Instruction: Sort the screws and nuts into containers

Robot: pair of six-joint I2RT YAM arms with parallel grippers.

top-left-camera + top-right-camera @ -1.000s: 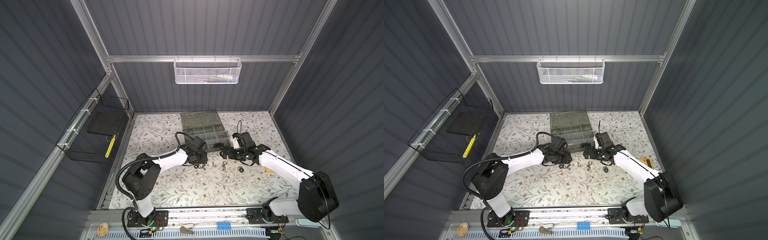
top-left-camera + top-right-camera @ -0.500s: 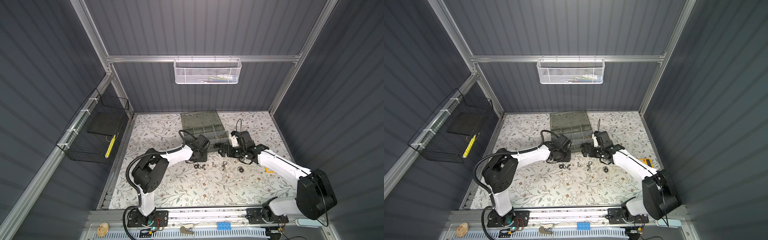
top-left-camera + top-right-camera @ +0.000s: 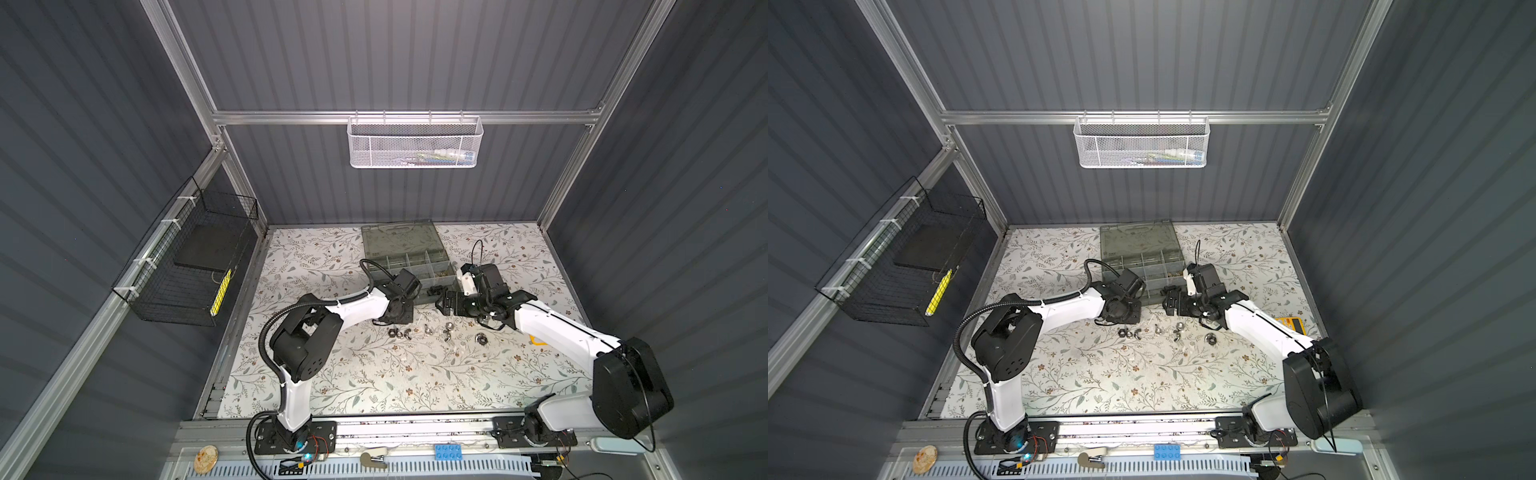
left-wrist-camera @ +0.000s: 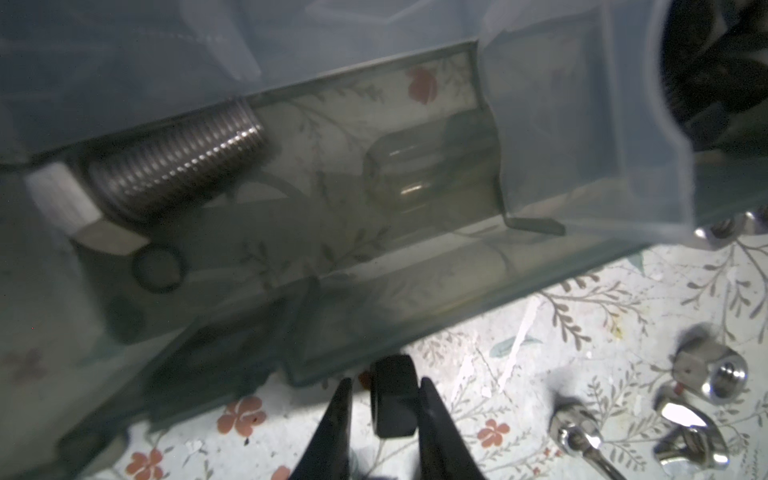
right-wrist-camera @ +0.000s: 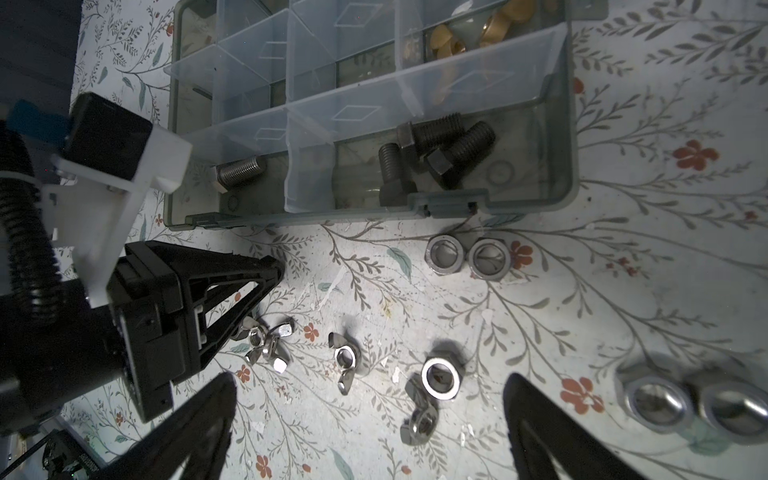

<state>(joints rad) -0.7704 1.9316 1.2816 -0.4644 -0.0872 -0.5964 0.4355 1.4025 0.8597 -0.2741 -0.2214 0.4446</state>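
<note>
No text, label or number can be read anywhere.

**Both arms reaching in low toward mid-frame**

In both top views the left arm (image 3: 353, 307) is stretching from the lower left toward the centre, elbow bent and wrist low. The right arm (image 3: 557, 328) is angling in from the lower right, with its wrist near the left one but apart from it. The left gripper (image 4: 384, 380) is holding its fingers narrowly apart around a nut (image 4: 392, 399), with a sliver of gap on one side. The right gripper (image 5: 370, 376) is hanging spread wide, gripping nothing.
</note>
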